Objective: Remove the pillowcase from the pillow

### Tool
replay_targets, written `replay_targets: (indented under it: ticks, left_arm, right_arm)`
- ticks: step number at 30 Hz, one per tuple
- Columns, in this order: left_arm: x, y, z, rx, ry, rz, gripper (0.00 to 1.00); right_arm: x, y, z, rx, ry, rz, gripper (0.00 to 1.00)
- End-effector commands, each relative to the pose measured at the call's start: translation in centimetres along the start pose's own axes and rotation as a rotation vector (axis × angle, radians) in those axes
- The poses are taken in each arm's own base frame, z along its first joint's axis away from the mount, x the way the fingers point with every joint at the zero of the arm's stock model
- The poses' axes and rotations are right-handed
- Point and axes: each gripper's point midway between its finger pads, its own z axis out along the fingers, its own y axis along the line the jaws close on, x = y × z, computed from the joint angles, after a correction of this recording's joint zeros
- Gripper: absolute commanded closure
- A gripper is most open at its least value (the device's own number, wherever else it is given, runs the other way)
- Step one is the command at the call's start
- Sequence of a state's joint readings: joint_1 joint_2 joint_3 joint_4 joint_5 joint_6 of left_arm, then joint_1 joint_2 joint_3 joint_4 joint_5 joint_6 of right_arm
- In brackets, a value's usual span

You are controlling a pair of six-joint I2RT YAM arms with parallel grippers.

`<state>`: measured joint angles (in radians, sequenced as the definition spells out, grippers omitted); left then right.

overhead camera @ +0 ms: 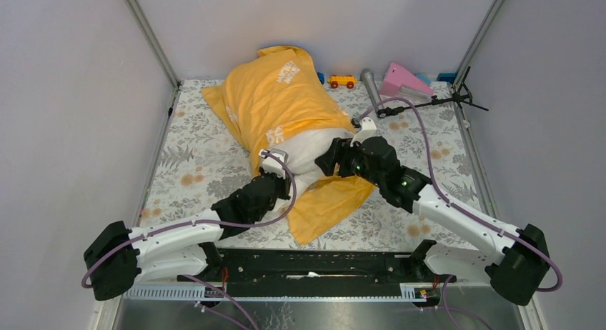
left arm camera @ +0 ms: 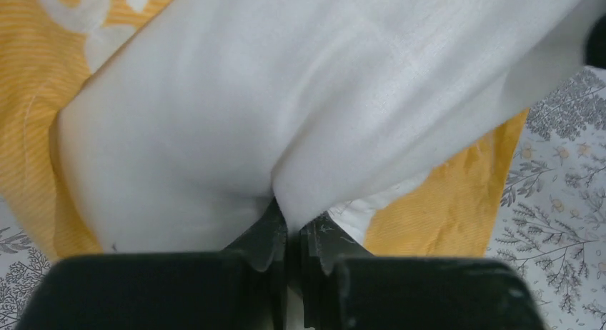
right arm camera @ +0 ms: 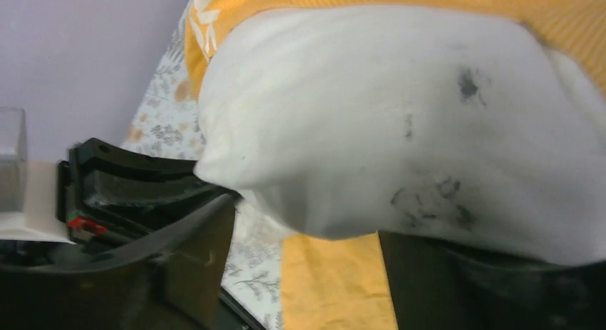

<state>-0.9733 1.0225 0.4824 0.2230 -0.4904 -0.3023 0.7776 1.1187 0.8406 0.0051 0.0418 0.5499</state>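
Pillowcase [overhead camera: 275, 94] first, Ravi: where is it at this moment?

It covers the far part of the pillow [overhead camera: 318, 148], Lena, which lies slanted on the floral table cloth [overhead camera: 200, 166]. The near white end is bare, and a loose yellow flap is spread on the cloth under it, towards the arm bases.

And the two pincers?

The left gripper [left arm camera: 289, 226] has its fingers pressed almost together, with a small fold of the white pillow cover pinched between them. The right gripper [right arm camera: 307, 244] is spread wide, and the bulging corner of the pillow sits over its fingers. I cannot tell if they press on it.

How will these things handle, in your opinion?

I think the pillow is light and very soft. It gives way under any grip, so only a thin fold of cloth is really held, and such a fold may slip out when it is pulled. The case looks thin and floppy, and it will probably drag on the pillow rather than slide freely.

Where to take hold, then?

I would keep one grip deep on the bare white end as an anchor. The other should take the yellow cloth alone, at its open edge beside the bare end, and not the pillow under it.
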Motion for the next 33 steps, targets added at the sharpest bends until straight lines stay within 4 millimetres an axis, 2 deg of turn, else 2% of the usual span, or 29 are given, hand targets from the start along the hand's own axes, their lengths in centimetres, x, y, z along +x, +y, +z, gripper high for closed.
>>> replay_targets:
  ticks: [1, 4, 7, 10, 13, 15, 17, 19, 20, 24, 27, 31, 33]
  left_arm:
    - [-1.9, 2.7, -0.8, -0.128, -0.078, -0.025, 1.00]
    - [-3.0, 2.7, -1.8, -0.096, -0.138, -0.068, 1.00]
    - [-4.5, 3.1, -3.4, -0.075, -0.215, -0.119, 1.00]
    - [-5.3, 3.6, -4.6, -0.065, -0.271, -0.160, 1.00]
    - [-5.8, 4.0, -5.4, -0.056, -0.311, -0.192, 1.00]
    - [-6.1, 4.1, -5.8, -0.050, -0.329, -0.205, 1.00]
    - [-6.3, 4.2, -6.0, -0.048, -0.339, -0.213, 1.00]
    - [-6.5, 4.3, -6.3, -0.047, -0.346, -0.222, 1.00]
    - [-6.7, 4.3, -6.5, -0.043, -0.353, -0.227, 1.00]
    - [-7.3, 4.2, -7.2, -0.011, -0.384, -0.248, 1.00]
    - [-7.6, 4.2, -7.8, 0.006, -0.406, -0.261, 1.00]
    - [-7.9, 3.7, -7.9, 0.040, -0.410, -0.254, 1.00]
    - [-8.0, 3.0, -8.0, 0.074, -0.408, -0.242, 1.00]
  right_arm:
    - [-5.4, -1.1, -2.9, 0.089, -0.260, -0.062, 0.11]
    - [-6.0, -4.8, -5.0, 0.263, -0.324, -0.095, 0.02]
    - [-4.9, -9.0, -7.0, 0.450, -0.328, -0.092, 0.01]
    - [-4.3, -11.6, -7.9, 0.508, -0.350, -0.033, 0.00]
    - [-3.9, -12.7, -7.2, 0.453, -0.315, 0.033, 0.00]
    - [-3.3, -11.5, -6.0, 0.344, -0.254, 0.000, 0.00]
    - [-2.5, -8.6, -4.8, 0.145, -0.209, -0.101, 0.00]
    - [-1.0, -6.6, -4.2, -0.012, -0.190, -0.168, 0.00]
    - [-0.5, -6.2, -3.9, -0.056, -0.189, -0.187, 0.00]
    - [1.2, -6.0, -2.3, -0.130, -0.159, -0.217, 0.00]
    - [1.3, -7.7, -1.0, -0.051, -0.158, -0.194, 0.00]
    - [0.0, -6.9, 0.4, -0.085, -0.191, -0.199, 0.02]
    - [-0.7, -6.5, 1.3, -0.098, -0.195, -0.193, 0.12]
